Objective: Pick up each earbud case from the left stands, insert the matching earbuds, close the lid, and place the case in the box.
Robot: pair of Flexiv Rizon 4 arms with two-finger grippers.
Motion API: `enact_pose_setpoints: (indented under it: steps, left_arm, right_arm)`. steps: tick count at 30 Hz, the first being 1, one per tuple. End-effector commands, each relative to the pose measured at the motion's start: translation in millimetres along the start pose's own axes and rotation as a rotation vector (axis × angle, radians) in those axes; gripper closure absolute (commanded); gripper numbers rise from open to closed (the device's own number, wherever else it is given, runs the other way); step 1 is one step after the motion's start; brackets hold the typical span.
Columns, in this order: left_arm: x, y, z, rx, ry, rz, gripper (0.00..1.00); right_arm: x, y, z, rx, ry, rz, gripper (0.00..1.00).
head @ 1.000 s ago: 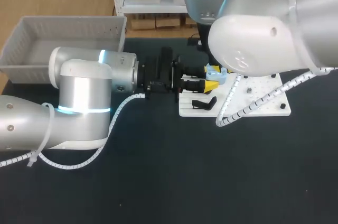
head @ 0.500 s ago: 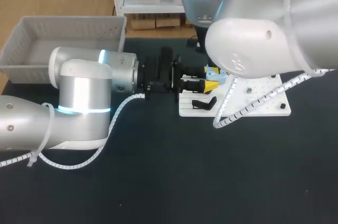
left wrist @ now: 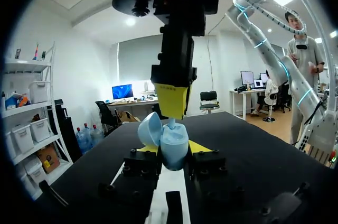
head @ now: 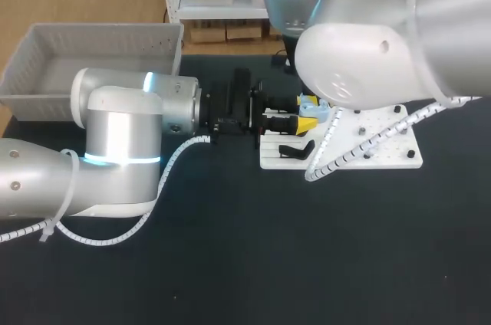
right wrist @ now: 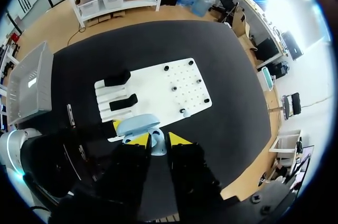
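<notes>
One pale blue egg-shaped earbud case (left wrist: 174, 145), lid open, clamped between left gripper (left wrist: 170, 149) tips, over white pegboard's (head: 383, 149) far-left corner. Right gripper (right wrist: 158, 139) directly above, pinching one small pale earbud (left wrist: 171, 123) at case mouth. Three black stands (right wrist: 123, 101) on pegboard. One grey plastic basket (head: 92, 49), tabletop's far-left corner.

One earbud case (left wrist: 171, 142), three black stands (right wrist: 123, 101), one board (right wrist: 158, 89), one box (head: 100, 40)

The left arm (head: 123, 137) lies level, its left gripper (left wrist: 170, 152) clamped on the earbud case (left wrist: 174, 140) from both sides. The right gripper (left wrist: 171, 102) hangs straight above the earbud case, fingers pinching an earbud (left wrist: 171, 123).
</notes>
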State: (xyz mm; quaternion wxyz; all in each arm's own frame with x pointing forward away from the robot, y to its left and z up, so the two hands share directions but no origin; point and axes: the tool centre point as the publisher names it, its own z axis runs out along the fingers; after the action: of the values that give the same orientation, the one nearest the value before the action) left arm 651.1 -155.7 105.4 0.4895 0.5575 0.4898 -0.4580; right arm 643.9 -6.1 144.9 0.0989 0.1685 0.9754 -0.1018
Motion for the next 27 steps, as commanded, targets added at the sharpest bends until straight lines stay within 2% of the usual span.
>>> enact_pose_setpoints:
  steps: [1,17,18,19,22,24,25,26,27]
  left_arm:
    - [0.8,-1.6,-0.1,-0.007,-0.004,0.004,1.00]
    - [0.8,-1.6,-0.1,-0.007,-0.004,0.004,1.00]
    - [0.8,-1.6,-0.1,-0.007,-0.004,0.004,1.00]
    - [0.8,-1.6,-0.1,-0.007,-0.004,0.004,1.00]
    - [0.8,-1.6,-0.1,-0.007,-0.004,0.004,1.00]
    - [0.8,-1.6,-0.1,-0.007,-0.004,0.004,1.00]
    - [0.8,-1.6,-0.1,-0.007,-0.004,0.004,1.00]
    - [0.8,-1.6,-0.1,-0.007,-0.004,0.004,1.00]
    - [0.8,-1.6,-0.1,-0.007,-0.004,0.004,1.00]
  right_arm:
    - [-0.7,1.2,1.6,0.005,0.003,0.004,1.00]
    - [-0.8,7.1,11.7,0.028,0.004,0.015,1.00]
    - [-0.6,7.2,11.7,0.025,0.008,0.017,0.78]
    - [-0.4,7.1,10.7,0.022,0.013,0.017,0.71]
    - [-0.6,3.4,5.8,0.006,0.021,0.022,0.69]
    - [-1.3,-2.6,2.1,-0.002,0.021,0.024,0.62]
    - [-1.9,-7.1,0.6,-0.010,0.023,0.024,0.68]
    - [-3.1,-12.7,-0.3,-0.017,0.029,0.028,0.80]
    - [-4.5,-18.4,-0.9,-0.027,0.039,0.030,0.81]
